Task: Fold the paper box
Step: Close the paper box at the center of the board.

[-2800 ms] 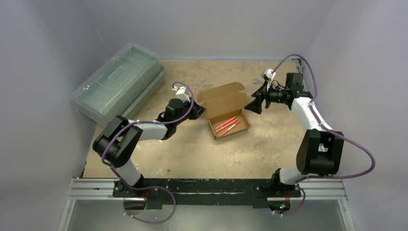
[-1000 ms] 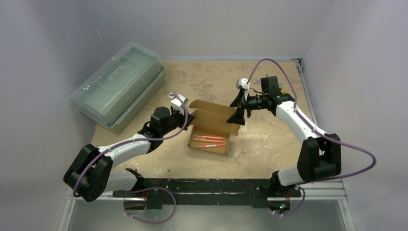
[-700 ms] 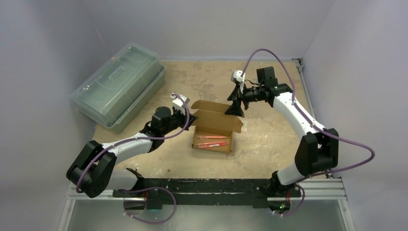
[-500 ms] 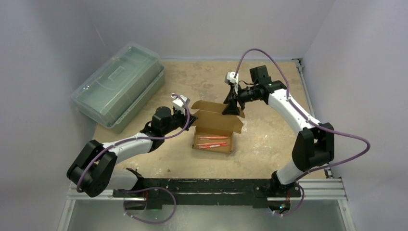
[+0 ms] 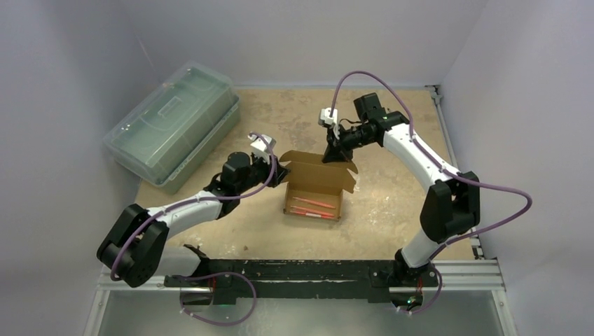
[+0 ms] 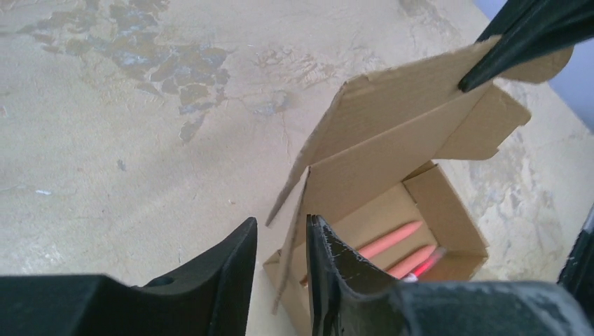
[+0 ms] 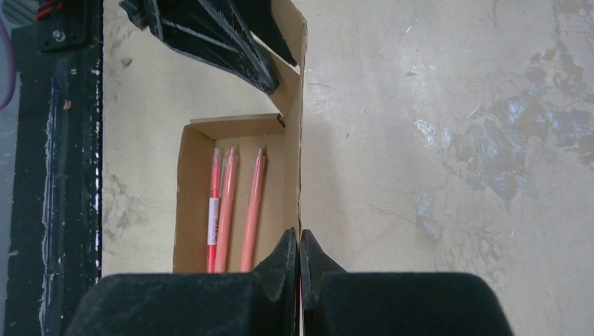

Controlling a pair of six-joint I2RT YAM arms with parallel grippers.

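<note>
The paper box (image 5: 316, 183) is a brown carton lying open on the table, with its lid standing upright at the far side. Three pink pens (image 5: 313, 207) lie inside it. My right gripper (image 5: 331, 155) comes in from the far right and is shut on the lid's top edge. In the right wrist view its jaws (image 7: 300, 238) pinch that thin cardboard edge, with the pens (image 7: 228, 203) to the left. My left gripper (image 5: 278, 170) is at the box's left end. It stands open (image 6: 280, 227), with the side flap (image 6: 288, 210) loose in the gap between its fingers.
A large translucent green plastic case (image 5: 175, 122) lies at the back left, well away from the box. The black rail (image 5: 301, 269) carrying both arm bases runs along the near edge. Grey walls close in the table on the left, right and far sides.
My right gripper has slid left along the lid's top edge and shut on it. The left gripper, shut on the side flap before, has opened. The box has turned slightly.
</note>
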